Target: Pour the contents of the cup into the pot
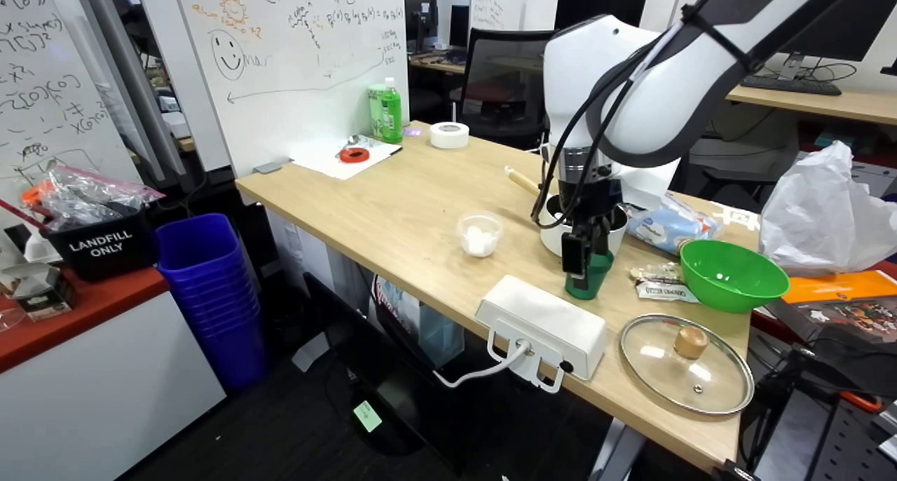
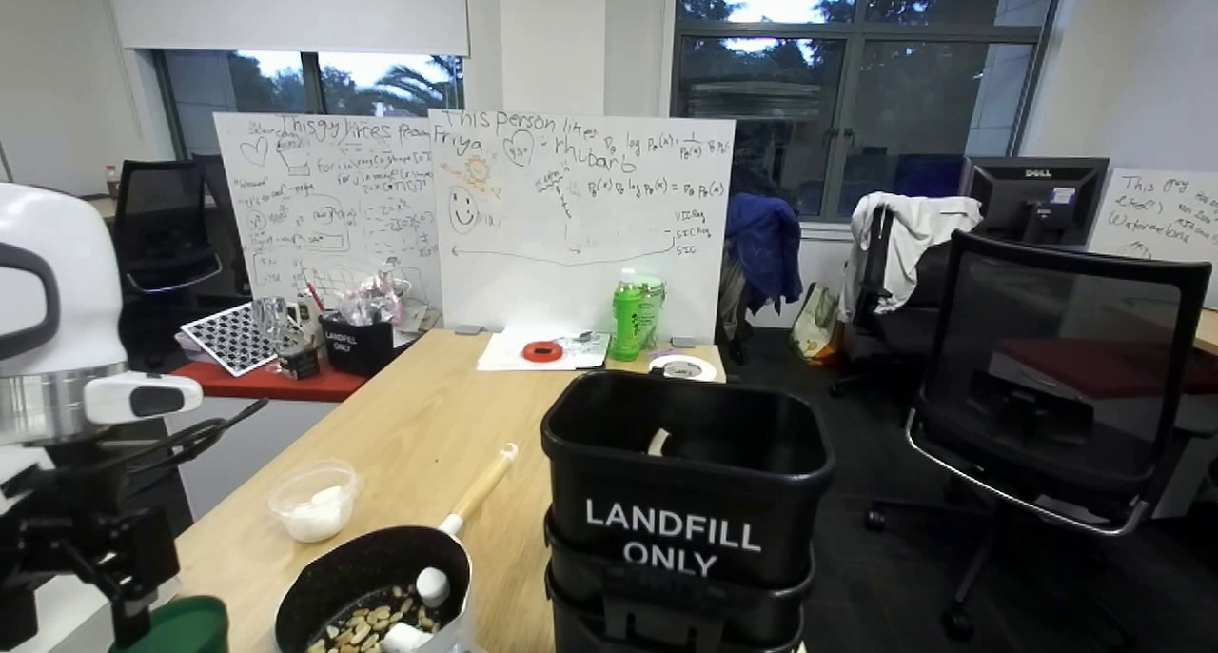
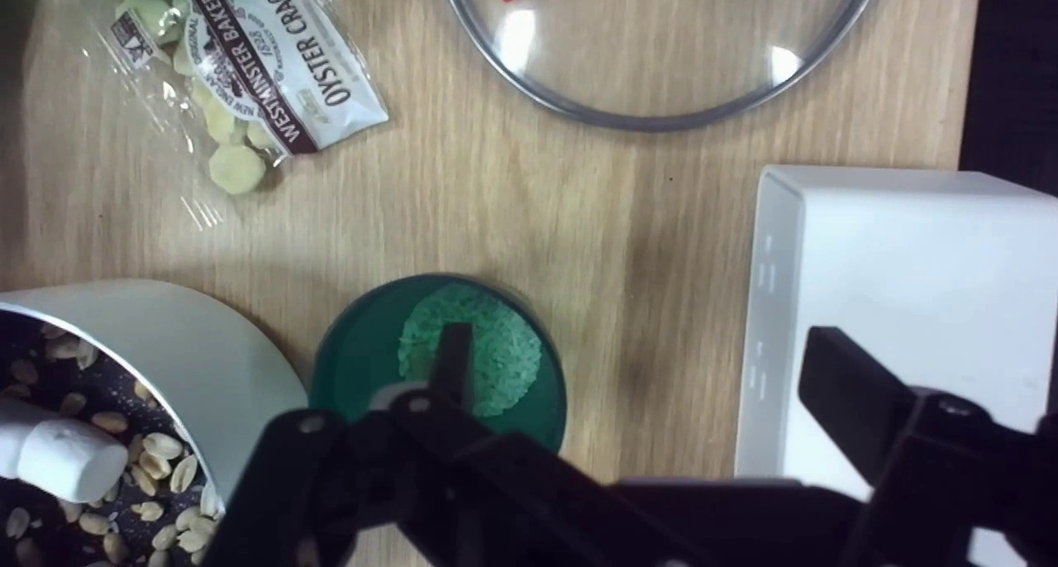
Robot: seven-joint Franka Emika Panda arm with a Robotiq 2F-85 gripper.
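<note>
The dark green cup [image 1: 593,285] stands upright on the table and holds pale grains, seen in the wrist view [image 3: 355,369]. Its rim also shows in an exterior view [image 2: 195,624]. The white pot [image 1: 552,241] stands close beside the cup; its dark inside holds nuts and white pieces, seen in an exterior view [image 2: 309,591] and in the wrist view, where its wall shows [image 3: 207,344]. My gripper [image 3: 649,356] is open and empty, pointing down. In the wrist view one finger overlaps the cup's opening and the other overlaps the white box; I cannot tell whether the near finger touches the cup.
A white box [image 1: 543,320] with a cable sits at the table edge. Around are a glass lid [image 1: 659,369], a green bowl [image 1: 732,278], a cracker packet [image 3: 273,54], a clear bowl [image 1: 479,234] with white pieces, and stacked black bins [image 2: 680,520]. The pot's wooden handle [image 2: 483,486] sticks out.
</note>
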